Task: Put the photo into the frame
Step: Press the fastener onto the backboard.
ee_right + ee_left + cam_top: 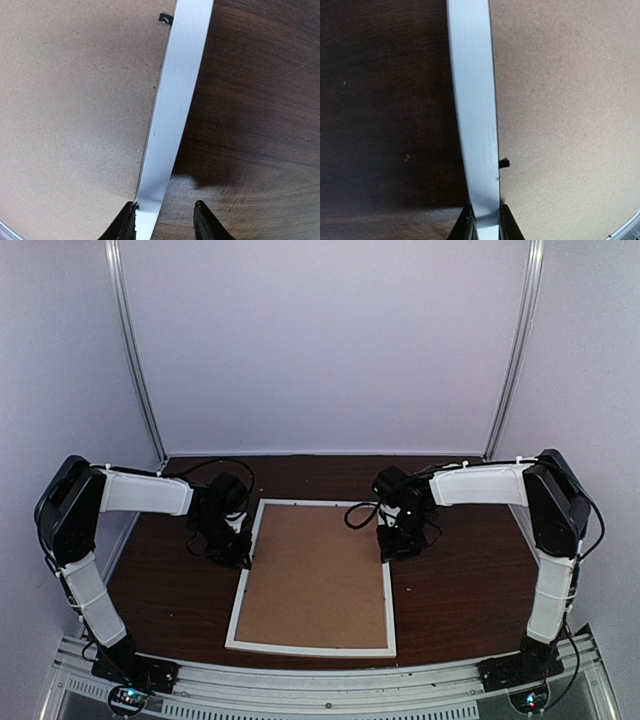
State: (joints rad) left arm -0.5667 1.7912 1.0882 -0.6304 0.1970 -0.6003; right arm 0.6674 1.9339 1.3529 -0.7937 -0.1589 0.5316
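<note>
The white frame [239, 598] lies flat in the middle of the dark table, with a brown backing board [315, 575] filling it. The photo is hidden or out of view. My left gripper [240, 545] is at the frame's left rail; in the left wrist view that rail [475, 100] runs between the fingers and my left gripper [486, 222] is shut on it. My right gripper [392, 548] is at the right rail. In the right wrist view my right gripper [165, 222] straddles the rail [175, 100]: one finger [122, 225] touches it, the other finger [207, 222] stands apart over the table.
A small black tab [504, 163] sticks out from the left rail over the board, and another tab [165, 19] from the right rail. The dark wooden table [460, 580] stretches on both sides of the frame. White walls close in the back and sides.
</note>
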